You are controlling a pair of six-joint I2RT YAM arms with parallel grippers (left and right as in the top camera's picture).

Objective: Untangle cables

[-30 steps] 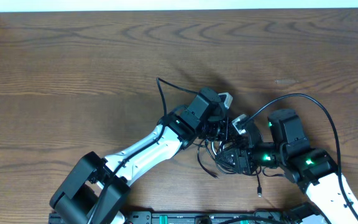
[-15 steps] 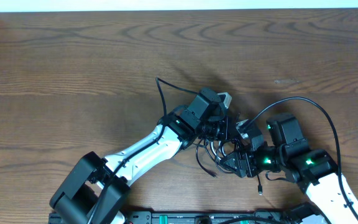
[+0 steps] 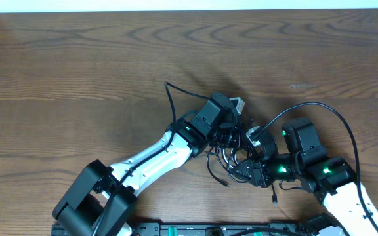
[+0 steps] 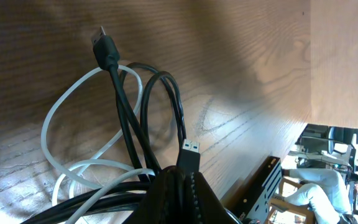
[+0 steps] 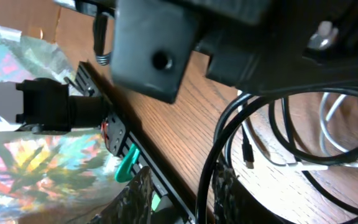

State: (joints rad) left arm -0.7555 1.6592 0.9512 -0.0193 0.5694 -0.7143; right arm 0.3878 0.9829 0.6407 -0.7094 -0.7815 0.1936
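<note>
The cables (image 3: 220, 164) lie in a knot on the wooden table between my two grippers. My left gripper (image 3: 232, 137) is shut on the black strands. In the left wrist view its gripper (image 4: 180, 178) pinches those black cables (image 4: 129, 134), with a USB plug (image 4: 190, 152) poking up just past the tips and a white cable (image 4: 58, 112) looping to the left. My right gripper (image 3: 245, 169) hovers at the tangle. In the right wrist view its gripper (image 5: 182, 186) shows a gap, and a black cable (image 5: 207, 180) runs through it against the right finger (image 5: 229, 193).
A thick black arm wire (image 3: 320, 105) arcs over the right arm. A dark rail (image 3: 209, 229) runs along the table's front edge, with a green clip (image 5: 129, 163) on it. One loose plug end (image 3: 274, 200) lies near that edge.
My right gripper has shifted slightly down, and its jaws have narrowed. The left arm has held still with its grip.
</note>
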